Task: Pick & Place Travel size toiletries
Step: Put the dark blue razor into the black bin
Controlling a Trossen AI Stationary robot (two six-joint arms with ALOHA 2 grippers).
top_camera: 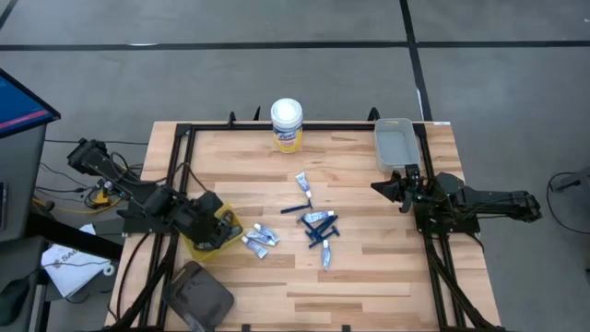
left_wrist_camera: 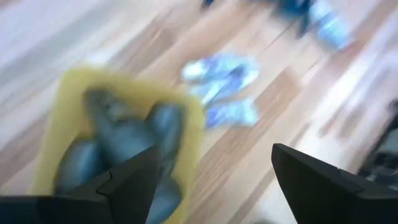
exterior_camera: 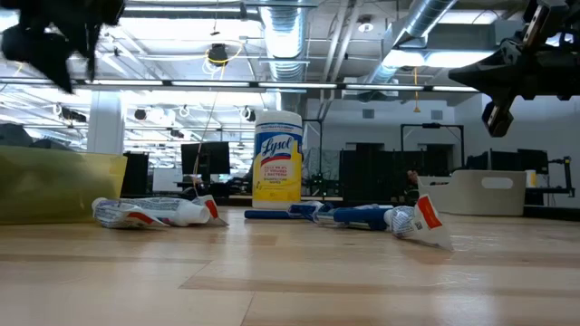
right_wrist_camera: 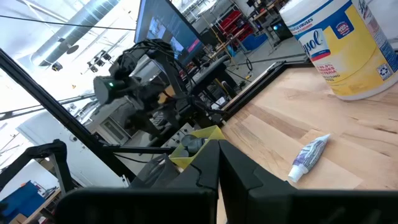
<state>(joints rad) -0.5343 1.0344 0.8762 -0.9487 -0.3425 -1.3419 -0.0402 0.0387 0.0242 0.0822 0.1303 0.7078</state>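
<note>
- The left gripper (top_camera: 224,227) hangs over a yellow bin (left_wrist_camera: 74,93) near the left side of the desk (top_camera: 369,277); its jaws are spread wide with nothing between them.
- Dark grey sticks (left_wrist_camera: 118,143) lie inside the yellow bin, seen past the left fingers (left_wrist_camera: 134,180).
- Three small white tubes (top_camera: 260,240) lie on the desk just beside the bin, on the side toward the middle.
- More toiletries sit in a loose cluster (top_camera: 320,226) near the middle of the desk: thin dark blue sticks crossing each other and white tubes among them.
- One white tube (top_camera: 303,187) lies apart from the cluster, toward the tall white canister (top_camera: 287,124) at the far edge.
- The right gripper (top_camera: 385,187) waits above the right side of the desk, jaws pressed together and empty, near a grey tray (top_camera: 395,143) at the far right corner.
</note>
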